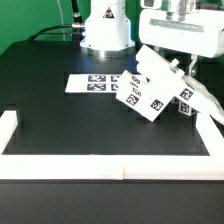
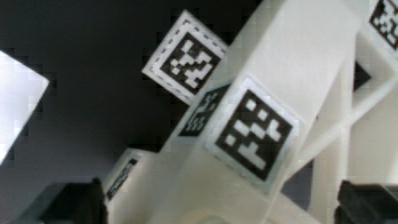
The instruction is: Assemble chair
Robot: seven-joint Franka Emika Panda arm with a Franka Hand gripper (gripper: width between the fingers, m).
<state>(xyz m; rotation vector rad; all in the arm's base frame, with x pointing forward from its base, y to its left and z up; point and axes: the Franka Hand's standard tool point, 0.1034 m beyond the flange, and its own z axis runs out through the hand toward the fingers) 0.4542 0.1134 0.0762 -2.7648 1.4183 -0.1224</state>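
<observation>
The chair (image 1: 148, 88) is a white blocky assembly with black-and-white tags, standing tilted at the exterior view's right, just right of the marker board (image 1: 95, 83). My gripper (image 1: 172, 66) hangs over its upper right part. In the wrist view the chair (image 2: 302, 70) fills the picture at close range, with two tags facing the camera. My gripper (image 2: 219, 202) is mostly open: the dark fingers (image 2: 71, 200) stand on either side of a white chair piece, with a gap showing on one side. Another small tagged white piece (image 1: 186, 102) shows beside the chair on the right.
White border rails run along the table's left (image 1: 8, 128), front (image 1: 110, 158) and right (image 1: 212, 128). The robot's white base (image 1: 106, 30) stands at the back centre. The tabletop is black.
</observation>
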